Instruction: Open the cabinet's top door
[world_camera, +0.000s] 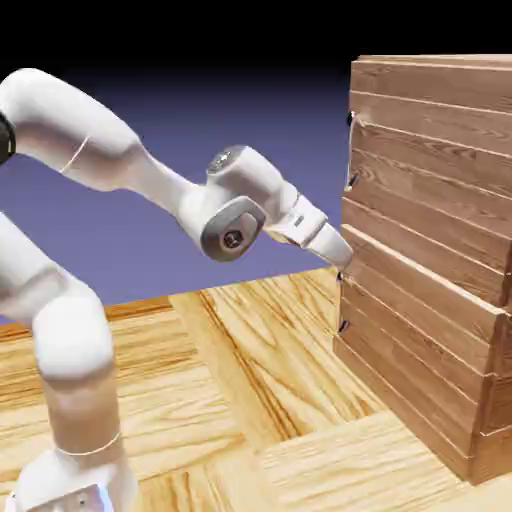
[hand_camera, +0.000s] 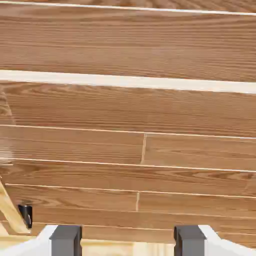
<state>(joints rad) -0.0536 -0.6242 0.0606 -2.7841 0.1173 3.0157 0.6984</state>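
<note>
1. Cabinet (world_camera: 430, 260) stands at the right of the exterior view, on the plank floor (world_camera: 240, 380); the top door (world_camera: 425, 190) is its upper panel, looks shut or barely ajar, planks flush-ish
2. Door handle (world_camera: 352, 180), small and dark, sits on the door's left edge, about mid-height of the panel
3. Lower panel (world_camera: 420, 370) has its own handle (world_camera: 343, 326) further down; wrong target, not to be grabbed
4. Gripper (world_camera: 343, 255) is right up against the cabinet front, near the seam between the two panels, below the door handle
5. Hand view: fingers (hand_camera: 65, 239) apart, nothing between them, only wood planks ahead; a dark handle (hand_camera: 26, 215) shows at lower left, off to the side; can't tell which one it is
6. Step looks like approach/alignment, grasp not yet made
7. Next move calls for lifting up to the door handle, centring it between the fingers, closing, then pulling
8. Nothing else stands in the way; risk is bumping the planks or catching the lower handle
</note>
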